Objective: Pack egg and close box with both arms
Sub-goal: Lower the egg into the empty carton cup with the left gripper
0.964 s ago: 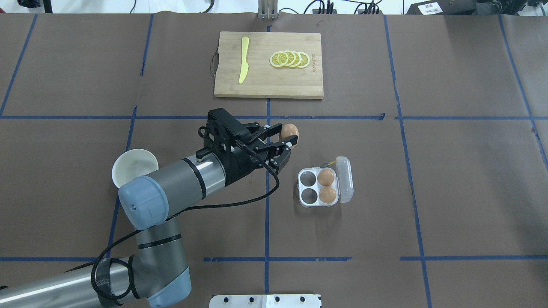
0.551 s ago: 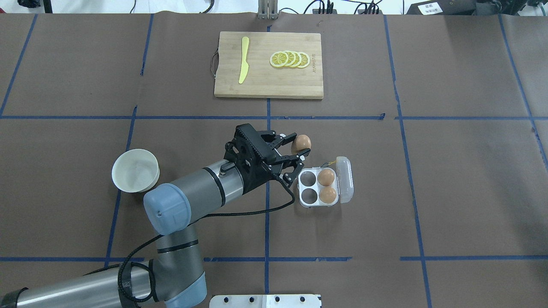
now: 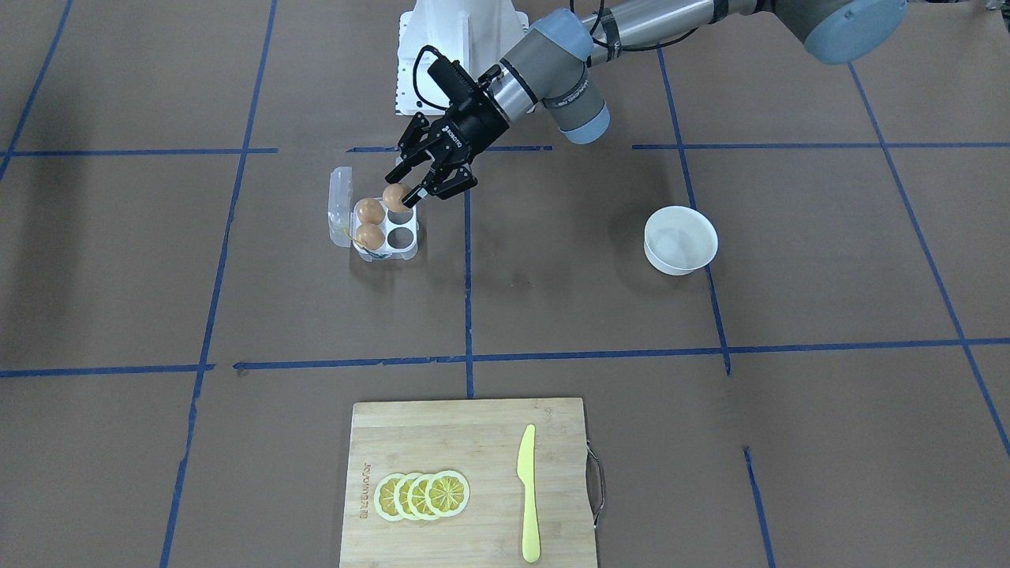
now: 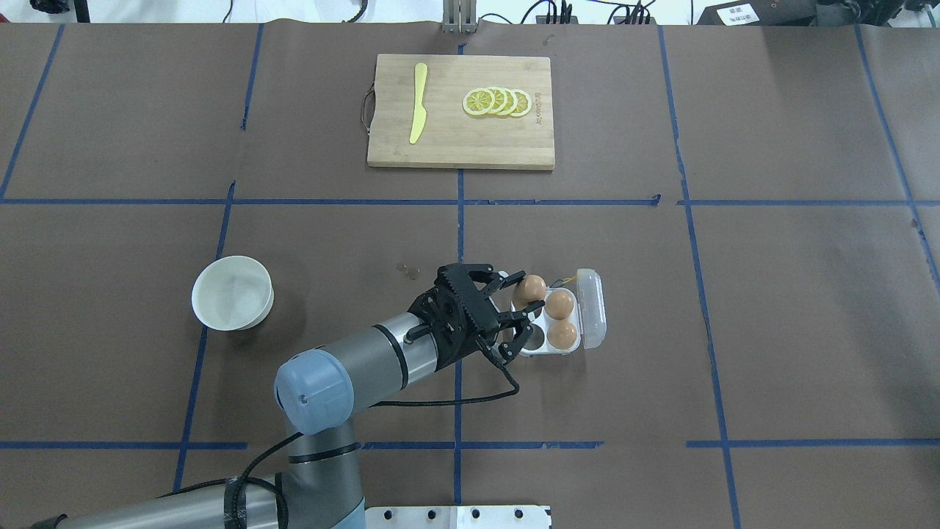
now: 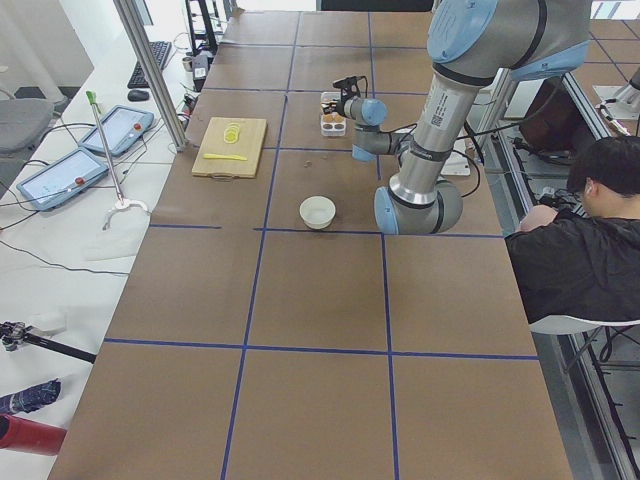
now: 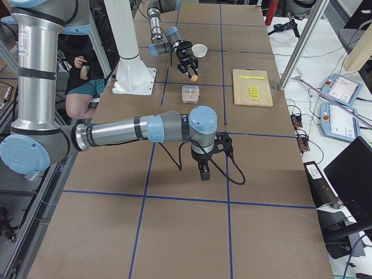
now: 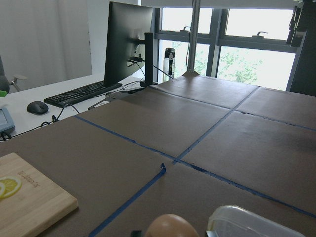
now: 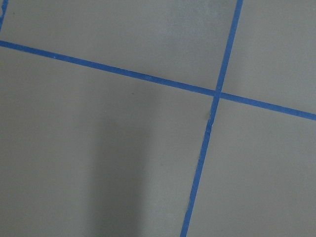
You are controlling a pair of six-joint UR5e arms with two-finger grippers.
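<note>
Currently your left gripper (image 4: 523, 295) pinches the egg (image 4: 530, 286) just above the box's (image 4: 558, 353) far-left cell, beside two eggs (image 4: 559, 303) filling the right cells. The lid (image 4: 593, 312) lies folded open along the box's right edge. The bowl (image 4: 232, 292) sits well left and the board (image 4: 461, 110) far off, with bare table (image 4: 771, 330) between and rightward. Your right gripper (image 6: 202, 172) hangs over the table; its jaws are wide open.

box (image 4: 547, 351) | cells toward bowl (image 4: 198, 294) unfilled, left gripper (image 4: 527, 297) holding egg (image 4: 530, 285) above | others: packed eggs (image 4: 559, 303) | lid (image 4: 593, 308) open beyond
</note>
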